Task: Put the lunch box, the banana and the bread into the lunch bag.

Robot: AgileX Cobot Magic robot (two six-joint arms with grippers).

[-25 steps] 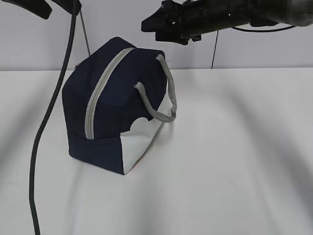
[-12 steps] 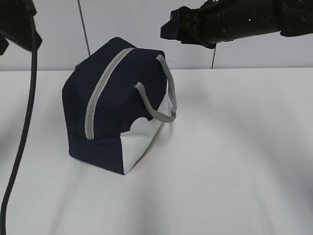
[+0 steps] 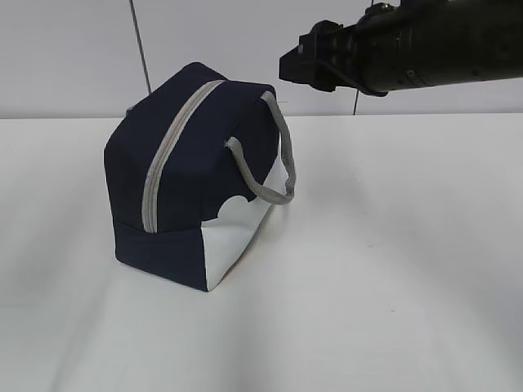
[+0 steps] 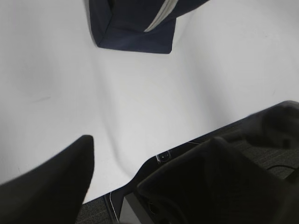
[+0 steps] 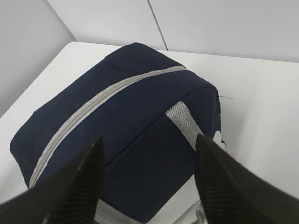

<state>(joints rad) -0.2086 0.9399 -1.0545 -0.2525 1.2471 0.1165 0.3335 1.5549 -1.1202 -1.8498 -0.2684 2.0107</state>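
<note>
Right gripper (image 5: 147, 179), jaws apart and empty, hangs above the zipped lunch bag (image 3: 196, 180) standing on the white bench (image 3: 392, 269); left gripper (image 4: 149, 182), also released, holds nothing. Risk: descending fingers could snag the grey handle (image 3: 278, 163) and tip the bag.

Lunch bag (image 4: 135, 28) wholly visible in exterior view; contents hidden, zip prob. shut.

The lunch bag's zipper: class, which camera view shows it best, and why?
The exterior view: the zipper shows from top to front end, closed. The right wrist view shows most of it from above; the left wrist view only a short piece.
</note>
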